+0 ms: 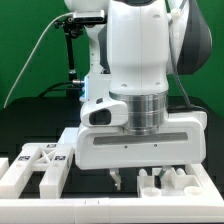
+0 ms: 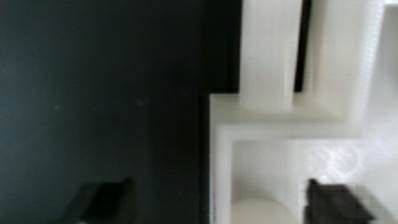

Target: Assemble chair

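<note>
My gripper point(image 1: 122, 181) hangs low over the table, just above the white chair parts at the front. In the wrist view the gripper point(image 2: 221, 204) is open, its two dark fingertips point(image 2: 103, 200) wide apart. A white chair part point(image 2: 267, 120) with a long slot and a stepped edge lies below, and its edge runs between the jaws; I cannot tell whether a finger touches it. An X-braced chair piece point(image 1: 40, 160) with square tags lies at the exterior view's left. Blocky white chair parts point(image 1: 168, 182) lie at the right, just beside the gripper.
The black table point(image 2: 107, 90) fills one side of the wrist view. A thin white border frame point(image 1: 100, 208) runs along the front edge. A black stand with cables point(image 1: 70, 60) rises behind the arm against a green backdrop.
</note>
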